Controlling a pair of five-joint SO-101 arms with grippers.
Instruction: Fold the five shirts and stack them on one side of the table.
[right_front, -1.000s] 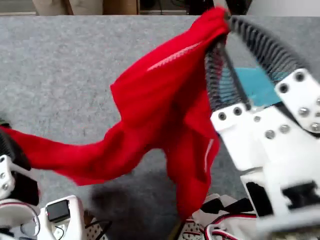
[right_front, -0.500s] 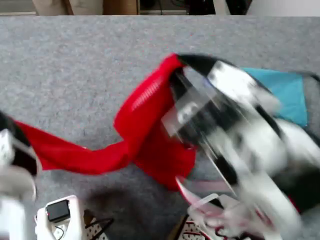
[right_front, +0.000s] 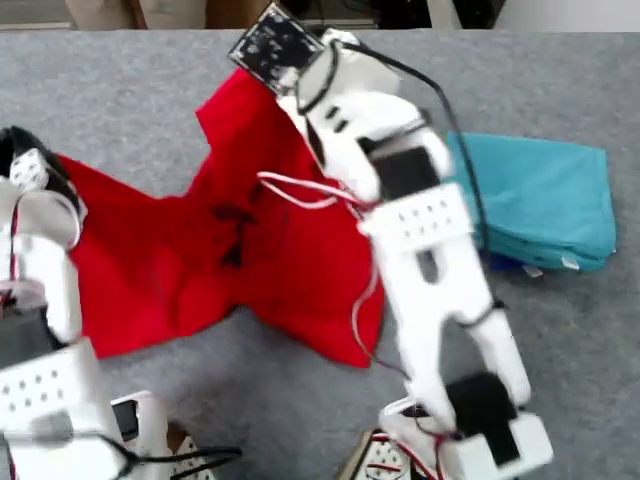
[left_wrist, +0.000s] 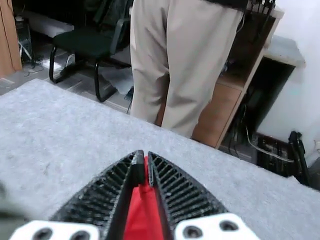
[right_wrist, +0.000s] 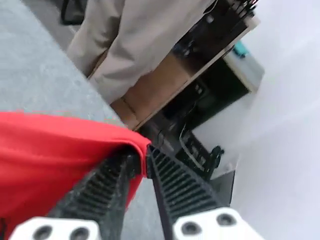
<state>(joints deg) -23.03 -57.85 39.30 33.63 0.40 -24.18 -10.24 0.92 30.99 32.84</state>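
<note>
A red shirt (right_front: 250, 250) hangs rumpled from my two grippers over the grey table (right_front: 120, 90), left of centre. My left gripper (left_wrist: 142, 167) is shut on a red corner of it; in the high view it sits at the shirt's left end (right_front: 45, 165). My right gripper (right_wrist: 144, 152) is shut on the shirt's red edge, at the shirt's far corner (right_front: 262, 72) in the high view, under the wrist's circuit board. A folded teal shirt (right_front: 540, 200) lies at the table's right side, with a blue cloth edge (right_front: 505, 262) showing beneath it.
The right arm (right_front: 430, 250) stretches from the near edge across the shirt's right part. Arm bases and cables (right_front: 110, 430) crowd the near edge. A person in beige trousers (left_wrist: 175, 55) stands beyond the far edge, with a chair (left_wrist: 85, 45) and shelves behind.
The shirt hung stretched in the air between the two grippers; now it is held lower between them. The right arm swung from the right to the far middle, and the left gripper moved farther from the near edge.
</note>
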